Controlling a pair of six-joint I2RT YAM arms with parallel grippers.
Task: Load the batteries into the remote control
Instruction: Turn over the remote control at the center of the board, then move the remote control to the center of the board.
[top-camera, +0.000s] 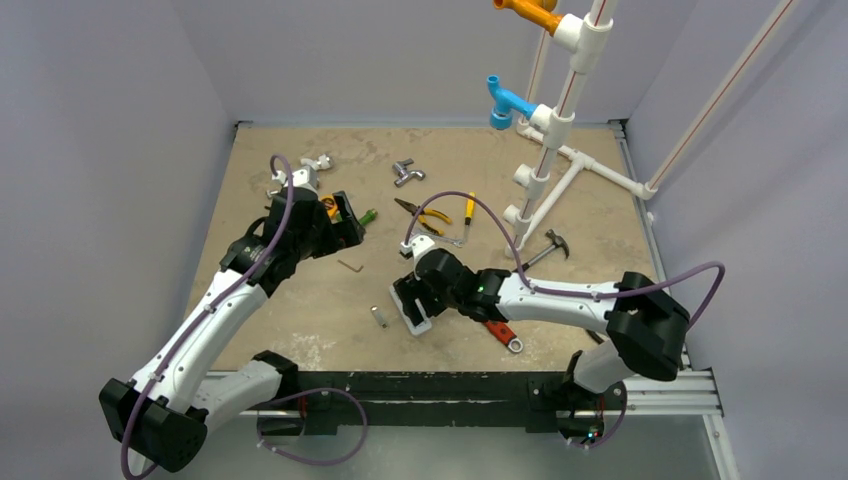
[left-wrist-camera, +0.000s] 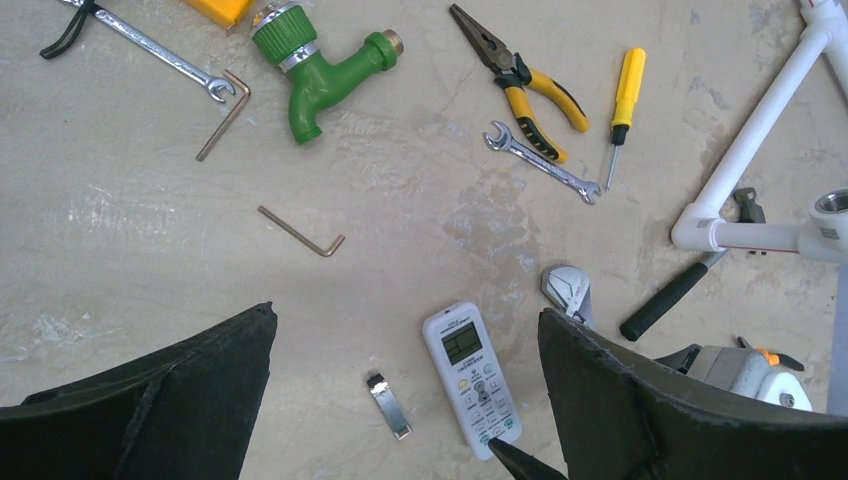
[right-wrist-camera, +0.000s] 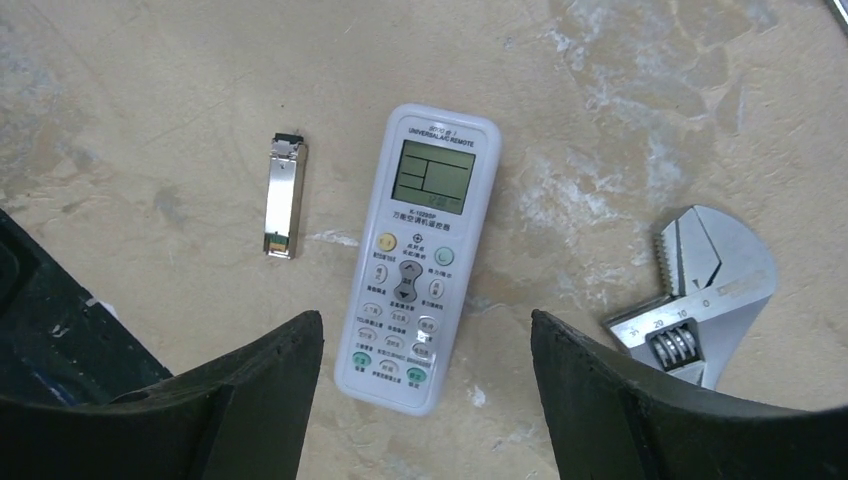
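The white remote control (right-wrist-camera: 425, 260) lies face up on the tan table, its pale green screen and buttons showing and its back hidden. It also shows in the left wrist view (left-wrist-camera: 470, 375) and the top view (top-camera: 418, 322). My right gripper (right-wrist-camera: 425, 317) is open and hovers right over the remote's button end, one finger on each side, not touching it; it shows in the top view (top-camera: 410, 300). My left gripper (left-wrist-camera: 407, 313) is open and empty, high above the table at the back left (top-camera: 345, 222). No batteries are in view.
A small silvery metal piece (right-wrist-camera: 282, 197) lies left of the remote. An adjustable wrench (right-wrist-camera: 700, 290) lies to its right. A green tap (left-wrist-camera: 320, 70), pliers (left-wrist-camera: 520, 75), yellow screwdriver (left-wrist-camera: 625, 95), hex keys and a hammer (top-camera: 545, 248) lie farther back. A white pipe frame (top-camera: 560, 150) stands back right.
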